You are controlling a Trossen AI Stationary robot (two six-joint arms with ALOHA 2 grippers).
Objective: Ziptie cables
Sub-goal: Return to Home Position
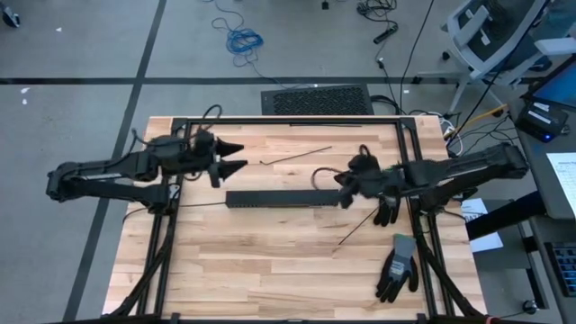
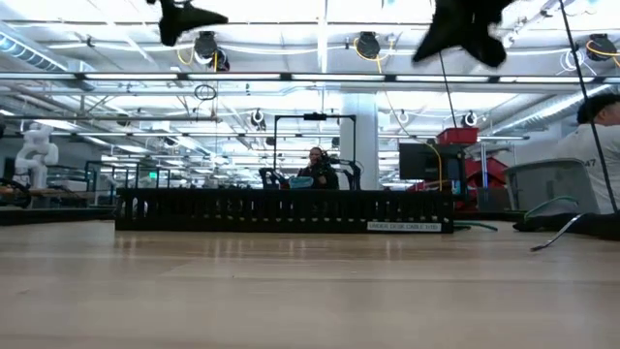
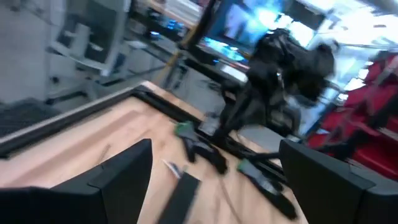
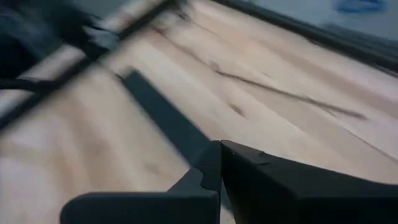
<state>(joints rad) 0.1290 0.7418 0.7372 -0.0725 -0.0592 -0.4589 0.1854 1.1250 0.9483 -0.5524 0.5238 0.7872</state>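
Left of the duct (image 1: 279, 199) the left tool (image 1: 241, 156) gapes empty; the right tool (image 1: 343, 183), closed on nothing, could clip its right end lifting.

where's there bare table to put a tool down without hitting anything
Widest bare patch: the near-left wood, bordered by the black cable duct, the table's left edge and the zip tie. Narrower room between duct and far frame, shared with another zip tie beside the open left gripper. Crowded: the right side, with the shut right gripper and gloves.
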